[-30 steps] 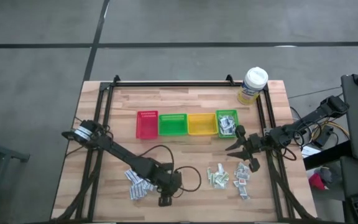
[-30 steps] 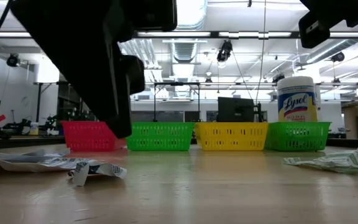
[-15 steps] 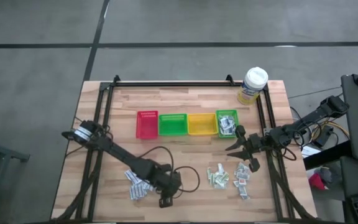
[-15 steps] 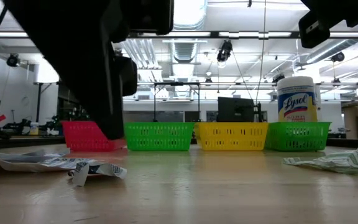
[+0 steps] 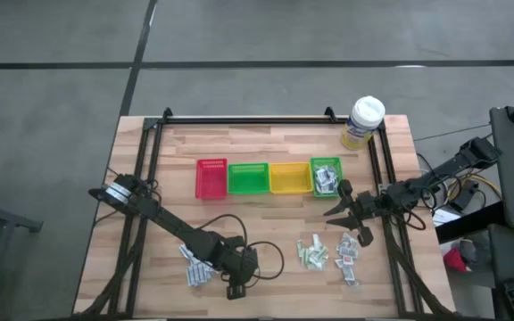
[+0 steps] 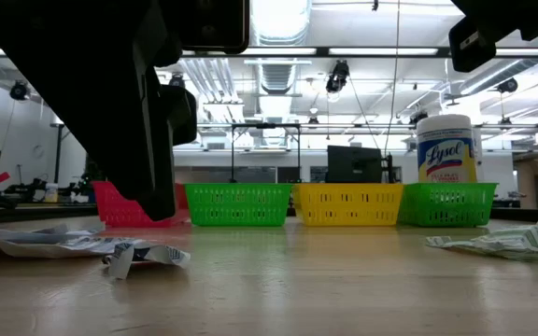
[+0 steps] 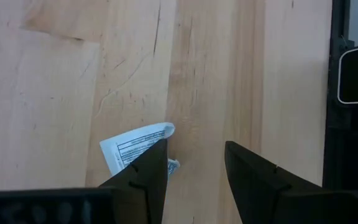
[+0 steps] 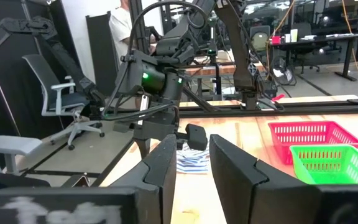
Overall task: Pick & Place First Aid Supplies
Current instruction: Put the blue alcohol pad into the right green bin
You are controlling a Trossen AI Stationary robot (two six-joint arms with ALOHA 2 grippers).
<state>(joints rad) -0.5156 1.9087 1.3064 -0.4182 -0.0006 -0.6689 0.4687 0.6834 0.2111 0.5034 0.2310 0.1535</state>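
left gripper (image 5: 233, 292) | shifted slightly left and toward the near table edge, beside the near-left sachets (image 5: 196, 266) | low view: its dark bulk apparently slid left

Grey floor (image 5: 52, 107) around the wooden table (image 5: 266, 143), bright ceiling lights (image 6: 278, 19) overhead, grey office chair (image 8: 67, 109), far desks (image 8: 319, 40)

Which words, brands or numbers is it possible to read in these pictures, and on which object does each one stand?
"Lysol": on the label of the wipes tub, low view.
Black print on the white sachet near the left tool: too small to read.
Print on the other sachets: too small to read.
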